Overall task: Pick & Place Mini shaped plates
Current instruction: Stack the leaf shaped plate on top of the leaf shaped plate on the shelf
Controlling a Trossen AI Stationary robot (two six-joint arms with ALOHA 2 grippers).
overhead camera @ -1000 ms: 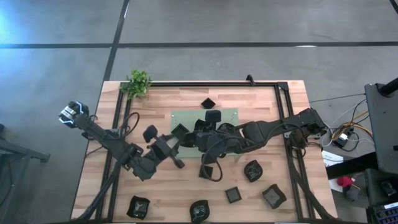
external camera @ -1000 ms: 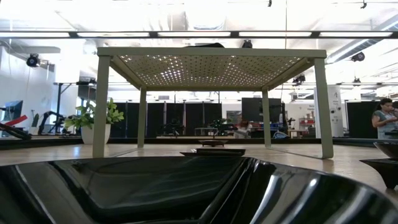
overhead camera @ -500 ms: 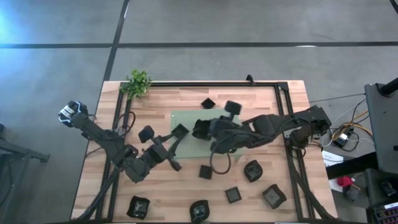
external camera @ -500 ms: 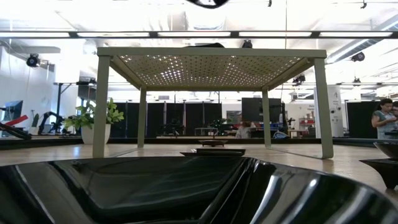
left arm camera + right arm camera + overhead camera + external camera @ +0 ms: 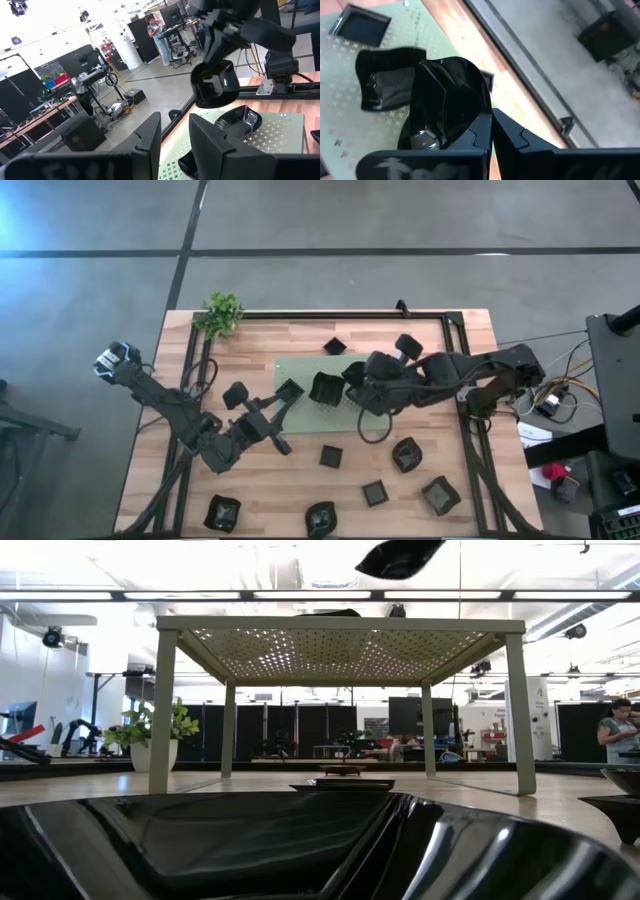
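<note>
My right claw was clamped shut on a black dish, held in the air above the green mat. My left claw waited open beside the mat.

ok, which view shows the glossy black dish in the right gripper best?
Right wrist view: the glossy black dish fills it, pinched in the right gripper. Left wrist shows it hanging above the mat; low view, one edge; high view, nothing clear.

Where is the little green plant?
In the high view, the plant sits at the table's far left corner, just inside the black frame, well away from the green mat.
</note>
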